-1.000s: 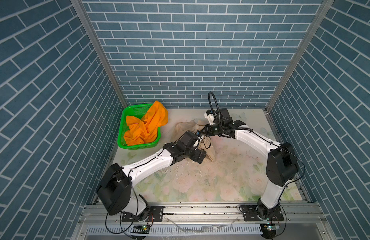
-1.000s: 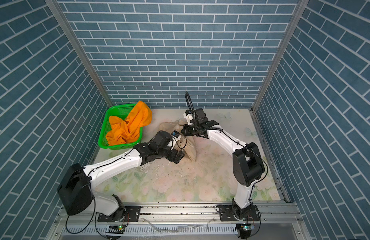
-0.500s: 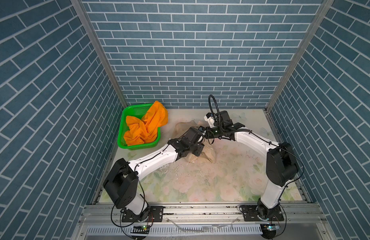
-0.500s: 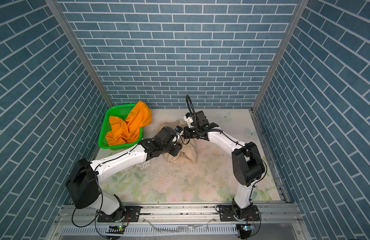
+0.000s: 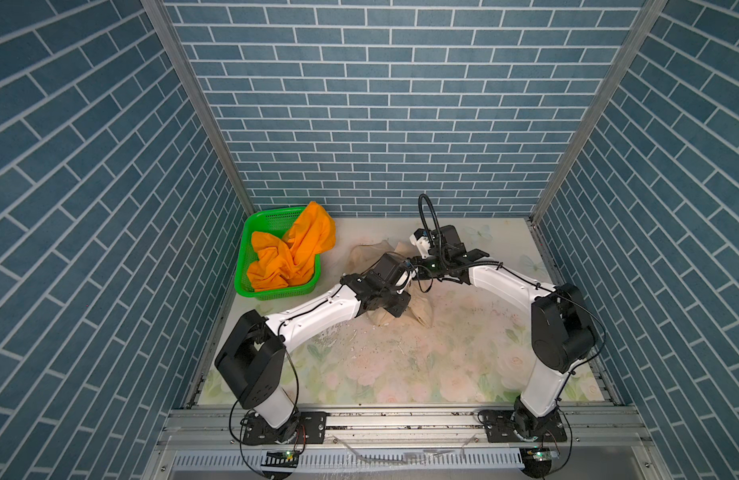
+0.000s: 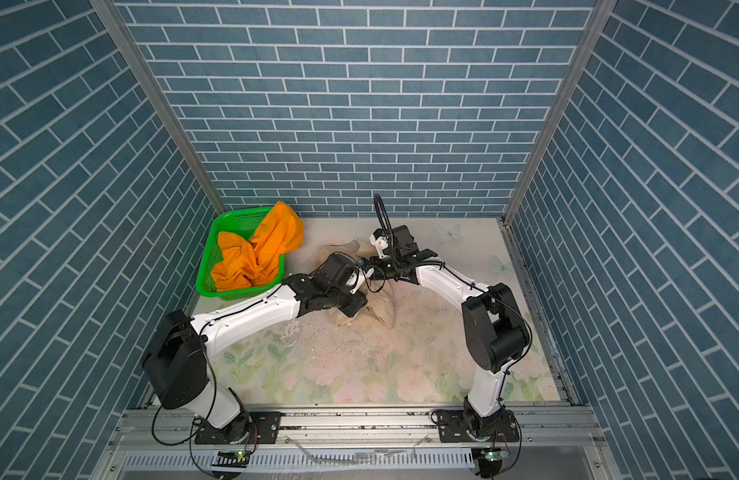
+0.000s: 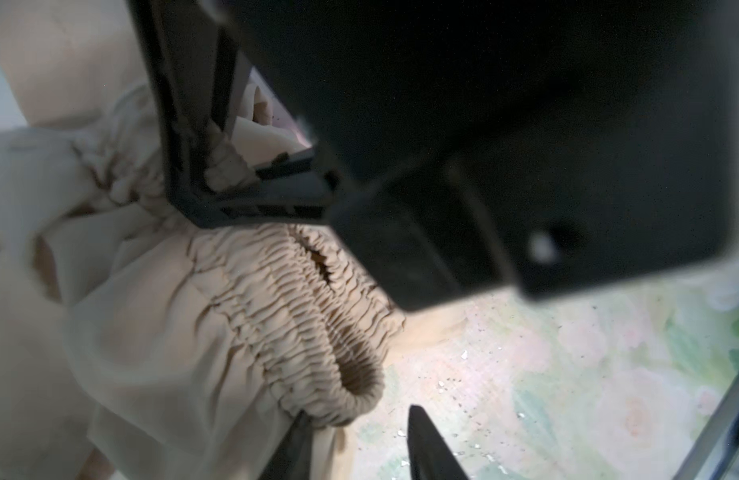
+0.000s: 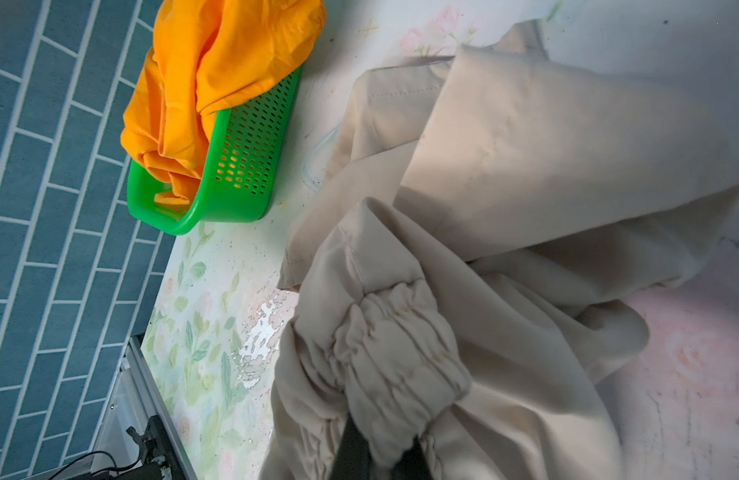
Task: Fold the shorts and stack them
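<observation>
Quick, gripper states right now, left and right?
Left gripper: open, jaws partly apart at the waistband of the beige shorts, not clamped.
Right gripper: closed, holding that waistband.

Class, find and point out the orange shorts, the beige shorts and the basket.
orange shorts [image 5: 295, 253]: in a top view, crumpled middle.
beige shorts [image 8: 525, 137]: right wrist view, flat leg panel.
basket [image 8: 251, 137]: right wrist view, perforated side wall.

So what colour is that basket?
The basket is bright green, clearest in the right wrist view.

Left pincer [image 7: 357, 415] narrowed, advanced (at beige shorts [image 7: 235, 316])
</observation>
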`<state>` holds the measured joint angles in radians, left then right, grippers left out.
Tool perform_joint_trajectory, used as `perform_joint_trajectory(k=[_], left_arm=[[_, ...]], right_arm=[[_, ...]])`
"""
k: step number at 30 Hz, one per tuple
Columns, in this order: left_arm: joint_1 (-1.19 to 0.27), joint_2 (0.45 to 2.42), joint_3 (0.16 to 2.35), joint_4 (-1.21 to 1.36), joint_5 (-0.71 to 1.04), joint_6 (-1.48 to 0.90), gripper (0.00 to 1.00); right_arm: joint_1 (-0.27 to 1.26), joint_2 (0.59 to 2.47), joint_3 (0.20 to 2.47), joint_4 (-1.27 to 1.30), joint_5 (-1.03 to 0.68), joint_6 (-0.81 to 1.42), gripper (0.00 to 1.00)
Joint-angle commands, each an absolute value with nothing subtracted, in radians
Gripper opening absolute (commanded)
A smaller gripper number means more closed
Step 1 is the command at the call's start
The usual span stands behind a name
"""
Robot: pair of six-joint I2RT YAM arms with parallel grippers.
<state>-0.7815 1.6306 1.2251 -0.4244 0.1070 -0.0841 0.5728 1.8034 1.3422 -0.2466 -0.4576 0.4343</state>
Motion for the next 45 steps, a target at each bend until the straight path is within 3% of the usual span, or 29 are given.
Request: perform_joint_trajectory(k=[1, 5, 6, 8, 10, 12, 18, 22, 26, 34, 45], left_arm=[[-0.766, 1.653, 1.265, -0.481, 0.098, -0.051, 0.25], [-0.745, 1.623, 1.272, -0.484, 0.124, -0.057, 0.00], [-0.743, 1.614, 1.270, -0.483, 0.117, -0.058, 0.00], [-0.741, 1.606, 1.271, -0.489, 0.117, -0.057, 0.00], [-0.736, 1.605, 1.278, -0.504, 0.113, -0.057, 0.00], [-0.729, 1.601, 1.292, -0.529, 0.094, -0.056, 0.00], [-0.667, 1.548, 1.335, -0.597, 0.099, -0.069, 0.00], [-0.637, 1.539, 1.442, -0.714, 0.090, -0.052, 0.00], [-0.637, 1.524, 1.523, -0.787, 0.075, -0.034, 0.00], [-0.591, 1.425, 1.549, -0.866, -0.010, -0.047, 0.00], [-0.550, 1.507, 1.605, -0.874, -0.025, -0.081, 0.00]], right_arm=[[0.586, 1.769, 1.333, -0.227, -0.471, 0.439, 0.00], [0.584, 1.749, 1.295, -0.244, -0.447, 0.400, 0.00], [0.582, 1.739, 1.284, -0.246, -0.441, 0.392, 0.01], [0.575, 1.723, 1.268, -0.243, -0.437, 0.383, 0.16], [0.565, 1.695, 1.254, -0.244, -0.428, 0.375, 0.38], [0.552, 1.655, 1.233, -0.250, -0.415, 0.361, 0.49], [0.483, 1.462, 1.097, -0.280, -0.388, 0.300, 0.62], [0.526, 1.377, 1.002, -0.312, -0.387, 0.217, 0.64], [0.616, 1.361, 0.938, -0.184, -0.396, 0.236, 0.65], [0.731, 1.518, 1.013, -0.107, -0.268, 0.223, 0.72], [1.108, 1.563, 0.870, 0.015, 0.400, 0.045, 0.73]])
